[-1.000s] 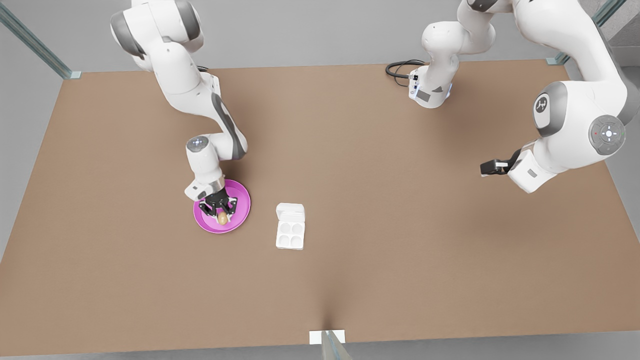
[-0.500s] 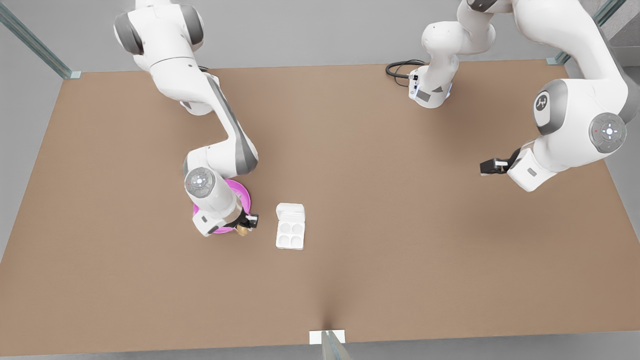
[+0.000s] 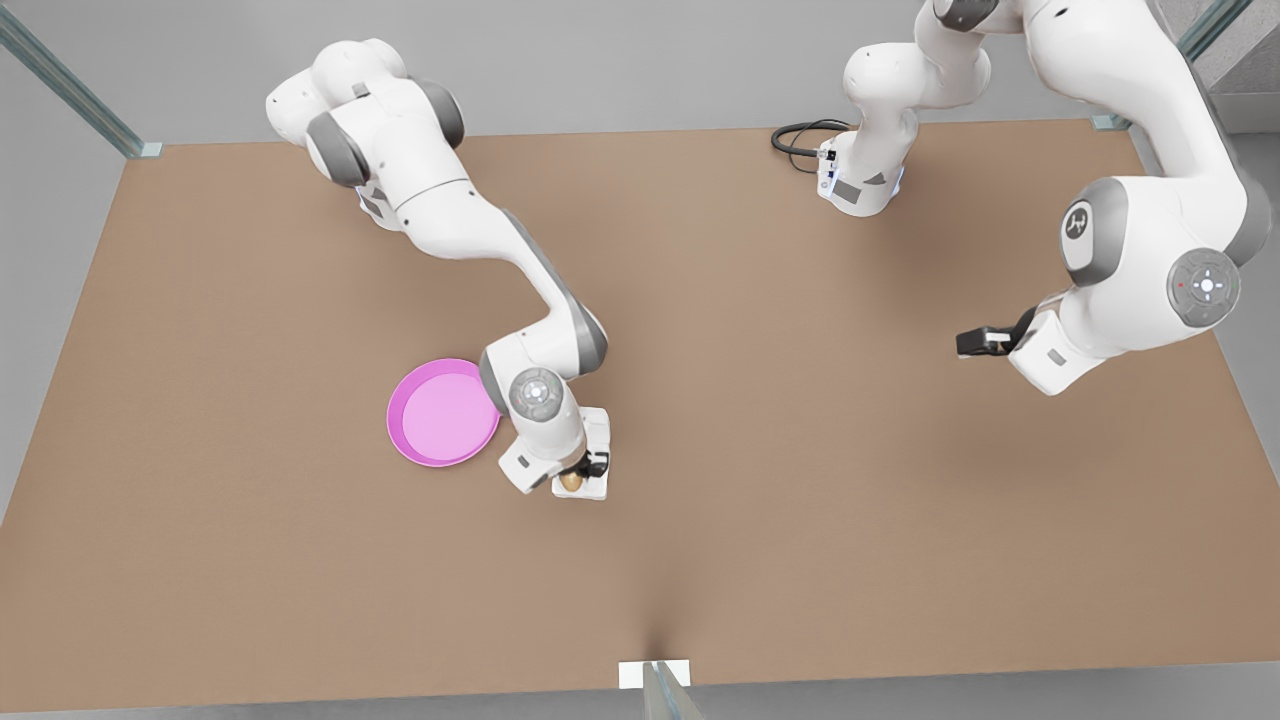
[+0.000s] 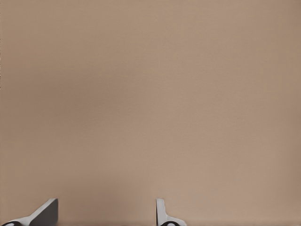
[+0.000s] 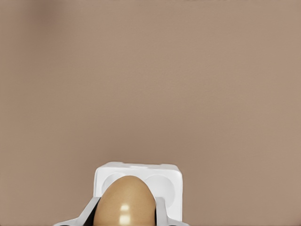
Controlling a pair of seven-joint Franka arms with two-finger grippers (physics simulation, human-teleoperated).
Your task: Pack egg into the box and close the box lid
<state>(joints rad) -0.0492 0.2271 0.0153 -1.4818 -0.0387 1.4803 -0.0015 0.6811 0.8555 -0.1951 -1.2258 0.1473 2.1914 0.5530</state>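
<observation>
Front view has the right gripper (image 3: 585, 470) parked right over the box (image 3: 596, 488), clamped on the egg (image 3: 571, 481), which hangs over the near cups of the tray. So the pick is done and the carry looks basically done too. The egg isn't seated in a cup yet as far as I can tell, and the arm covers most of the carton so I can't make out the box lid from here

Right wrist view backs that up: egg (image 5: 125, 201) pinched between the two fingers (image 5: 89, 213) with the box (image 5: 170, 173) right underneath, a couple of round cups peeking out on either side of it

What's left, I'd say: lower it, let go, back off, then flip the lid shut

The pink plate (image 3: 440, 412) sits bare just beside the arm, towards the front view's left, near the carton but not touching it

The left gripper (image 3: 975, 342) waits well off at the front view's right, hovering over the table (image 3: 760, 560). In the left wrist view its fingertips (image 4: 44, 212) stand apart with nothing between them, so it's open

Room-wise it's easy, plenty of bare tabletop on every side of the carton and the table edges are well away. The only tight thing I'd watch is the wrist crowding the carton when it lifts out
</observation>
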